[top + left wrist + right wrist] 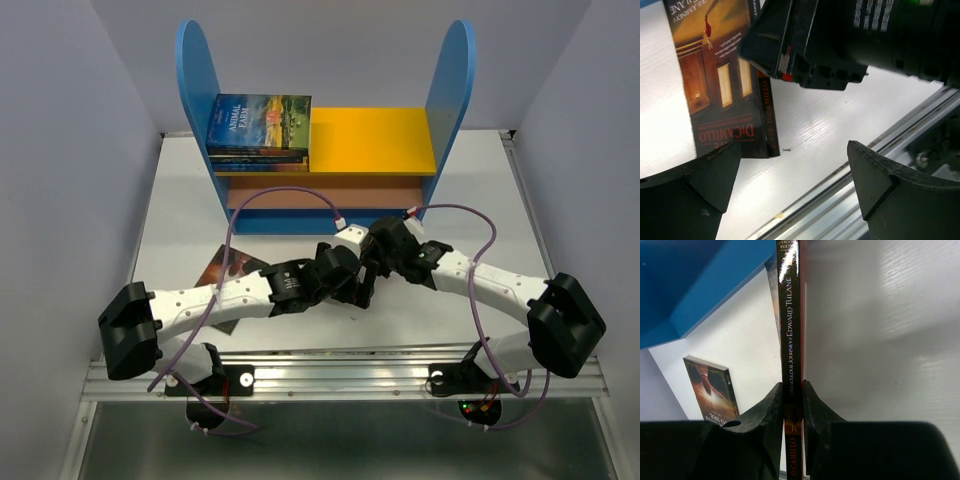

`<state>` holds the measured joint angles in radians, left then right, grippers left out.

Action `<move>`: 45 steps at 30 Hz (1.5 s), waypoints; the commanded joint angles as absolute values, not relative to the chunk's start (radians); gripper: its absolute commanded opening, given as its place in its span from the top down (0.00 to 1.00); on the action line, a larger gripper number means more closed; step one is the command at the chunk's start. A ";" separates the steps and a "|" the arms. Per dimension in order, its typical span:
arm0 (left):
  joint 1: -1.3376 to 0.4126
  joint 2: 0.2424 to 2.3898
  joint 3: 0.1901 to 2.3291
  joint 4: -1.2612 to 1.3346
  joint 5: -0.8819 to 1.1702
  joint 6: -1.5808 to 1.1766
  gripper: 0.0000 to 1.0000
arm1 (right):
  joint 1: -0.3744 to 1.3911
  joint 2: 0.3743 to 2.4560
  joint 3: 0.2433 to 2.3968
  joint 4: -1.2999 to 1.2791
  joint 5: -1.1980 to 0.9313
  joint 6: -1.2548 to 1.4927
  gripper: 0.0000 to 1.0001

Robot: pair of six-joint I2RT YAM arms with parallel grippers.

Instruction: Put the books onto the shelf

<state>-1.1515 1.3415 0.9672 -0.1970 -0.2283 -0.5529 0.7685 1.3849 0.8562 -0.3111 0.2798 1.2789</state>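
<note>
My right gripper is shut on the spine of a thin dark orange-brown book, which it holds edge-on above the table. The left wrist view shows that book's cover with the right gripper clamped on it. My left gripper hangs open just beside it, with nothing between its fingers. Both grippers meet mid-table in front of the shelf, left and right. A stack of books lies on the left of the yellow top board. Another dark book lies flat on the table, partly under the left arm.
The table's metal front rail runs just below the left gripper. The blue shelf base is close ahead on the left in the right wrist view, and the flat book lies beside it. Grey walls enclose the table on both sides.
</note>
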 commanded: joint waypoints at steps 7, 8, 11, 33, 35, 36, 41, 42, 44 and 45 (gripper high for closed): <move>-1.196 1.459 1.080 -0.287 -0.452 -0.342 0.06 | 0.776 1.351 0.870 -0.331 0.265 1.345 0.99; -1.197 1.466 1.075 -0.281 -0.440 -0.339 0.07 | 0.776 1.347 0.870 -0.333 0.262 1.345 0.99; -1.197 1.495 1.075 -0.242 -0.394 -0.304 0.14 | 0.776 1.338 0.877 -0.333 0.258 1.342 0.99; -1.198 1.364 0.845 -0.023 -0.201 -0.250 0.20 | 0.767 1.316 0.868 -0.331 0.187 1.370 0.99; -1.198 1.347 0.824 -0.008 -0.245 -0.253 0.20 | 0.767 1.316 0.865 -0.333 0.170 1.373 0.99; -1.198 1.348 0.825 -0.008 -0.262 -0.249 0.20 | 0.767 1.319 0.871 -0.331 0.161 1.371 0.99; -1.198 1.408 0.891 -0.021 -0.351 -0.227 0.25 | 0.767 1.344 0.888 -0.330 0.109 1.367 0.99; -1.198 1.420 0.905 -0.026 -0.354 -0.227 0.26 | 0.767 1.348 0.890 -0.328 0.106 1.365 0.99; -1.198 1.443 0.929 -0.035 -0.370 -0.221 0.27 | 0.767 1.362 0.891 -0.328 0.092 1.367 0.99; -1.200 1.453 0.939 -0.041 -0.382 -0.219 0.27 | 0.767 1.367 0.891 -0.328 0.091 1.368 0.99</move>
<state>-1.1957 1.4281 0.8715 -0.0574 -0.3145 -0.2424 0.7628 1.3502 0.8547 -0.3695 0.1345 1.3437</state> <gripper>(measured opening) 0.733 0.219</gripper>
